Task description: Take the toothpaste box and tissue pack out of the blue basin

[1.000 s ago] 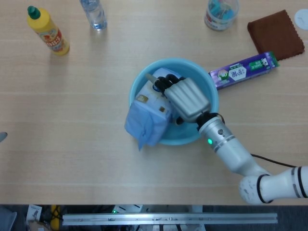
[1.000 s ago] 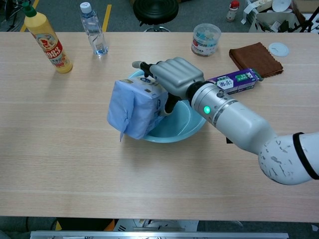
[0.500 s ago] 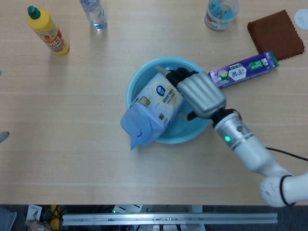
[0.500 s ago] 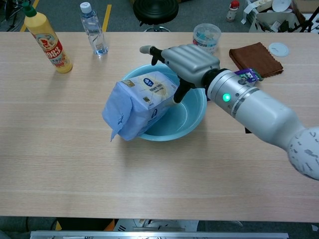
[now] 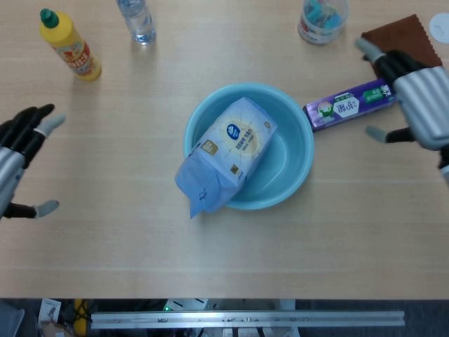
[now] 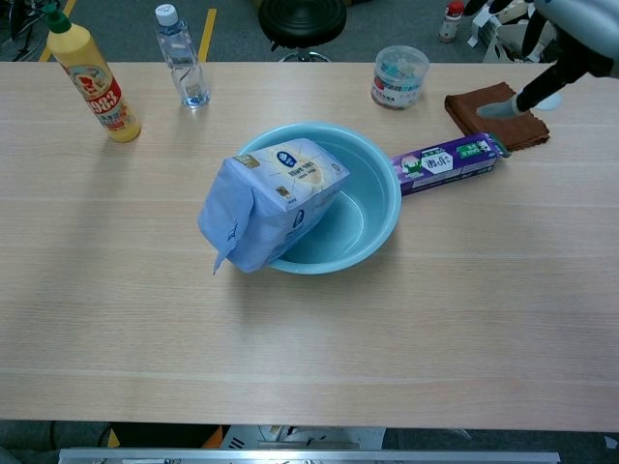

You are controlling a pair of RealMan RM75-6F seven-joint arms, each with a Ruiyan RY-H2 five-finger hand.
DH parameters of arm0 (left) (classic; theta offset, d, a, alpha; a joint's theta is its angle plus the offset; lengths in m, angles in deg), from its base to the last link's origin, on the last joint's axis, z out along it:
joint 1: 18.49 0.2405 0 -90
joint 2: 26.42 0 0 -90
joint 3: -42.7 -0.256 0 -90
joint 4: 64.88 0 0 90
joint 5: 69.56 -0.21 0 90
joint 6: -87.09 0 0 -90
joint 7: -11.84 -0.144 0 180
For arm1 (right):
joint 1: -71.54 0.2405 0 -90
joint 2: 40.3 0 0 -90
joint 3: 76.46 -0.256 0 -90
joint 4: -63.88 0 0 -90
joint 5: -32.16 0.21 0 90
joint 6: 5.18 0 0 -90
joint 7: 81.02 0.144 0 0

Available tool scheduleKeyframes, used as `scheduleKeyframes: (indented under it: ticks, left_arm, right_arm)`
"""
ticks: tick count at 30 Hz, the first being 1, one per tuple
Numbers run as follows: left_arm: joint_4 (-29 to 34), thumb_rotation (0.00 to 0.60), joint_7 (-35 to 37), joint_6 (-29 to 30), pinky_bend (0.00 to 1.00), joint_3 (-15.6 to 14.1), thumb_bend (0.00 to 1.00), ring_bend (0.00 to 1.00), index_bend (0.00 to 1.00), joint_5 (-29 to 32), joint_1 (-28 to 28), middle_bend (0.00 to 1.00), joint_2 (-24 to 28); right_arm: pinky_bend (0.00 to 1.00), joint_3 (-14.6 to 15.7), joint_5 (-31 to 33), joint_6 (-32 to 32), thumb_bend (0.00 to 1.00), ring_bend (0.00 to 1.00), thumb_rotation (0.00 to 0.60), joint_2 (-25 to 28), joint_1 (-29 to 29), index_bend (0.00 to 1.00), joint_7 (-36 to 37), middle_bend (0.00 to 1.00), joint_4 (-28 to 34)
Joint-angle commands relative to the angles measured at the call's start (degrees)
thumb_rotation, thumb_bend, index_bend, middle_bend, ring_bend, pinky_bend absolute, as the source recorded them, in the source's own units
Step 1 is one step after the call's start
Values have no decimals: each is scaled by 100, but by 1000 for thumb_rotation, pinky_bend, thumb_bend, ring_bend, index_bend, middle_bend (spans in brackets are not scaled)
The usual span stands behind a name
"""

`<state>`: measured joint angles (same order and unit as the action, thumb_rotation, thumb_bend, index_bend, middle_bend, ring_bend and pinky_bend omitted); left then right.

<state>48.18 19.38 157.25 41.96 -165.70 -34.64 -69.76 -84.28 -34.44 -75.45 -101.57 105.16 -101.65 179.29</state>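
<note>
The right hand (image 5: 421,105) hovers at the desk's right edge with its fingers spread and nothing in them, just beside the far end of the toothpaste box (image 5: 355,104). The left hand (image 5: 17,158) hangs at the left edge, likewise spread and empty, well apart from everything else.

The toothpaste box already lies on the desk (image 5: 140,246), its near end touching the outer wall of the blue basin (image 5: 298,168). The tissue pack (image 5: 226,154) remains: it leans across the basin's left rim, its lower end hanging over the desk and its upper end inside the bowl. The step in hand appears to be lifting it clear. A grasp across the pack's broad middle would probably serve best, with a lift before any sideways move, so the light basin is not dragged or tipped.

The pack is a soft, pale blue plastic-wrapped block with a crimped tail; it will likely yield under pressure. The basin is smooth, round plastic. The box is a long, rigid purple carton. The desk is pale wood grain.
</note>
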Motion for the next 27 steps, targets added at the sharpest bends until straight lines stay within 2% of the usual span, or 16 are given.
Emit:
scheduleKeyframes:
  ticks: [1,6,9,11,13,15,20,27]
  left_arm:
    - [290,564,-179,-369,154,-8,104,0,0,9,-225,0,-85]
    - [645,394,-451,-811,154,34,104,0,0,120,-493,0,-265]
    - [792,363,-640,-1084,154,134,104,0,0,270,-710,0,-503]
    - [829,407,-732,-1234,154,201,104,0,0,354,-847,0,-667]
    - [802,547,-824,-1437,154,259,104,0,0,407,-1023,0,-854]
    - [756,599,-884,-1643,154,316,104,0,0,486,-1201,0,-1033]
    - [588,600,-1052,-2042,154,467,104,0,0,823,-1573,0,-1457]
    - [401,600,-1121,-2305,154,696,104,0,0,1246,-2005,0,-2090]
  right_arm:
    - [461,19,-260,-189,34,215,600,373,-296,12,409,254,2]
    - [461,21,-338,-221,35,215,600,623,-506,13,803,256,-153]
    - [461,13,-403,-237,35,215,600,695,-608,13,1020,258,-234]
    - [461,18,-469,-247,35,215,600,728,-662,12,1118,259,-274]
    - [461,21,-517,-250,35,215,600,759,-720,12,1221,259,-328]
    - [461,12,-527,-247,35,215,600,800,-773,12,1319,260,-374]
    - [461,-19,-533,-300,35,215,600,896,-912,12,1504,261,-460]
    - [461,-48,-511,-323,35,215,600,1005,-1080,12,1673,264,-554]
